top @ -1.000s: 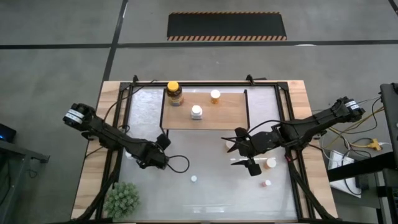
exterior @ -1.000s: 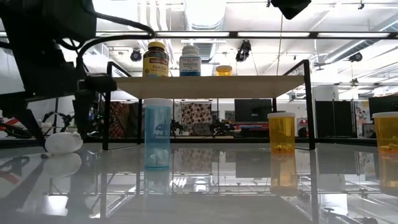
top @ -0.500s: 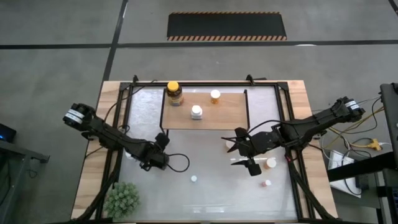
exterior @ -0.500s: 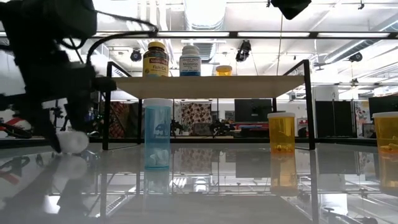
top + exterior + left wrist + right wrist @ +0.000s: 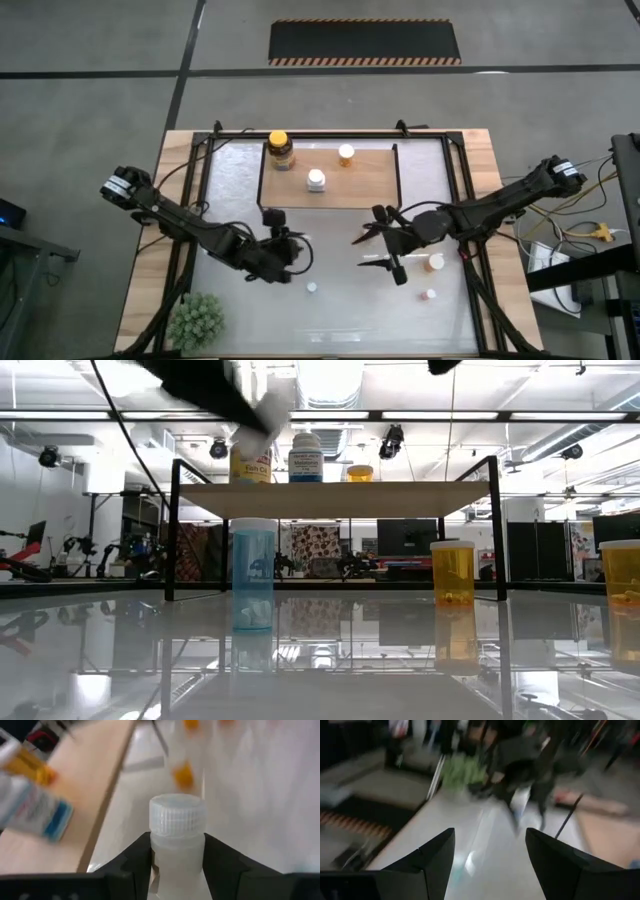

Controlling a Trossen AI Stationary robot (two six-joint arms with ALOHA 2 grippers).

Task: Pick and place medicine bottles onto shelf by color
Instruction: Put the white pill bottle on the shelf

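gripping a white ribbed-cap bottle (image 5: 177,845) between its two dark fingers (image 5: 131,862), the left end effector (image 5: 285,250) sits above the glossy surface (image 5: 340,310), just in front of the shelf (image 5: 370,185). the bottle stands clamped on both sides, cap clear of the fingertips, as the left wrist view shows. the low view catches this end effector only as a dark blur near the top, well above the shelf board. the right end effector (image 5: 378,250) is over the right half of the surface with its fingers spread apart and nothing between them. on the shelf stand the amber jar with yellow lid (image 5: 281,150), a white bottle with a blue label (image 5: 316,180) and an orange pale-capped bottle (image 5: 346,154). on the surface, a pale blue translucent bottle (image 5: 253,573) stands below the shelf's front edge, and two orange pale-capped bottles (image 5: 435,263) and (image 5: 430,295) stand near the right end effector. a green bushy plant (image 5: 196,320) occupies the near left corner.
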